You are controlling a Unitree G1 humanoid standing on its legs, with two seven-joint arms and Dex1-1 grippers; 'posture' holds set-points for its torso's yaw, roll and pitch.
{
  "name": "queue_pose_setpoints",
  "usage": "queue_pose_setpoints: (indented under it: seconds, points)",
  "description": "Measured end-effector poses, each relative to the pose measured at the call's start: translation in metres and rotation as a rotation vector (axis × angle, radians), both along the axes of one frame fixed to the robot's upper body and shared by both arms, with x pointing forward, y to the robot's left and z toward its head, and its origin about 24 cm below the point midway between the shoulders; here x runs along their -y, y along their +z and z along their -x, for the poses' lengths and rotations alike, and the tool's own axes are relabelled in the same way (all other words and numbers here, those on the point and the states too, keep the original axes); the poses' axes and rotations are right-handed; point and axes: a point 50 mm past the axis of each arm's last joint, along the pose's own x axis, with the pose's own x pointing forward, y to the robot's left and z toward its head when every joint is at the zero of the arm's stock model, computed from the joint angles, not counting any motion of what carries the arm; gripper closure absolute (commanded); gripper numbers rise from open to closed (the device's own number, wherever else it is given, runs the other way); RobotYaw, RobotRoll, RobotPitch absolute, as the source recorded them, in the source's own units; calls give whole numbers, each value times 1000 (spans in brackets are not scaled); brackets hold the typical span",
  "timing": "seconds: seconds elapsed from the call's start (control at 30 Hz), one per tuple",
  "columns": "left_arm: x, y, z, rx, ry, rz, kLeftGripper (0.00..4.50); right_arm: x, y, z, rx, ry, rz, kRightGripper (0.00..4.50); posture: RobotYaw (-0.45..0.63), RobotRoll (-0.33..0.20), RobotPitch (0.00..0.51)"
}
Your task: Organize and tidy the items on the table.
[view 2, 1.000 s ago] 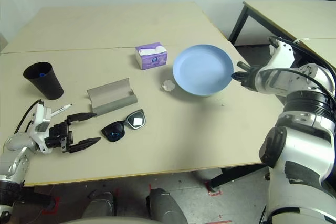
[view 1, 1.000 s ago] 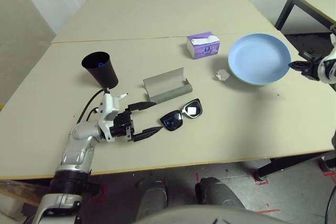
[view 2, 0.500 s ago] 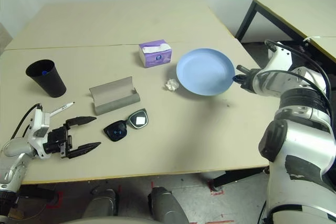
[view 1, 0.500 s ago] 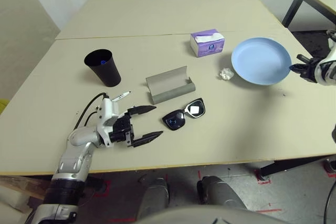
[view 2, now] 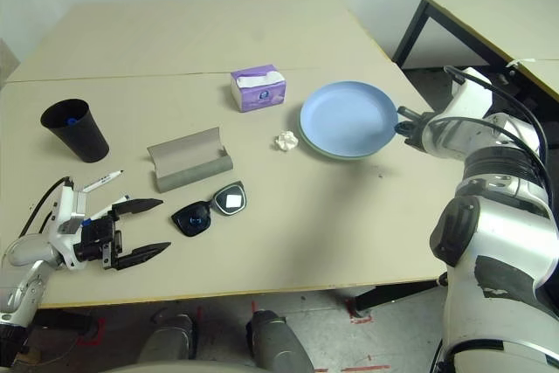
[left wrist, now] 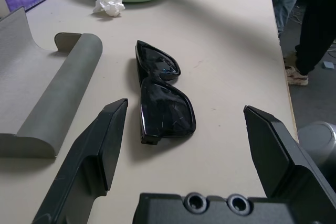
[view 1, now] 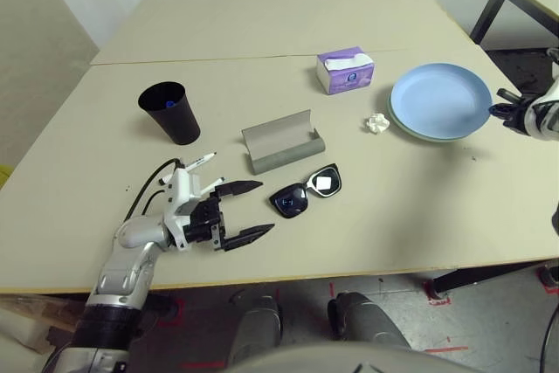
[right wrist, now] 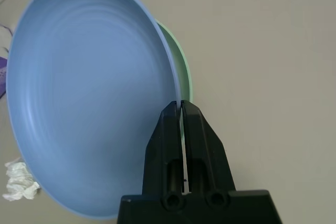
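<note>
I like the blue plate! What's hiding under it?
A light-green plate sits under the light-blue plate, and the right gripper pinches the blue one's rim. Just a green edge peeks out; the rest is covered.

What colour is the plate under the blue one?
Light green plate; clearest in the right wrist view.

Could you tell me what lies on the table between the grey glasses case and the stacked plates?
The crumpled paper wad lies there, beside the plates, in the left eye view.

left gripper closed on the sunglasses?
No, the left gripper is open, its fingers just short of the sunglasses without touching them.
</note>
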Motion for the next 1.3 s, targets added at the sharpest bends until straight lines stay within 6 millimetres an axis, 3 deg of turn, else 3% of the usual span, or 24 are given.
queue_pose_setpoints:
  seconds: [0.4,0.47,0.57,0.7,0.9,1.07,1.3]
  points:
    - [0,3,-4,14,0,-3,0,-2,16,0,37,53,-12,29,-85,0,112]
    - [-2,6,-7,22,4,-13,0,1,28,3,73,98,34,29,-86,0,112]
    - [-15,13,-12,36,46,-33,0,11,41,26,125,179,206,29,-102,0,114]
    - [-35,18,-16,39,112,-57,0,2,22,64,145,282,290,29,-120,0,114]
    - [-50,20,-21,48,148,-76,0,-38,-14,111,212,396,385,29,-136,0,109]
    - [-50,23,-25,63,151,-76,0,-67,-37,122,303,488,460,29,-123,0,107]
    - [-48,26,-26,78,169,-75,0,-98,-65,113,373,627,486,29,-96,0,105]
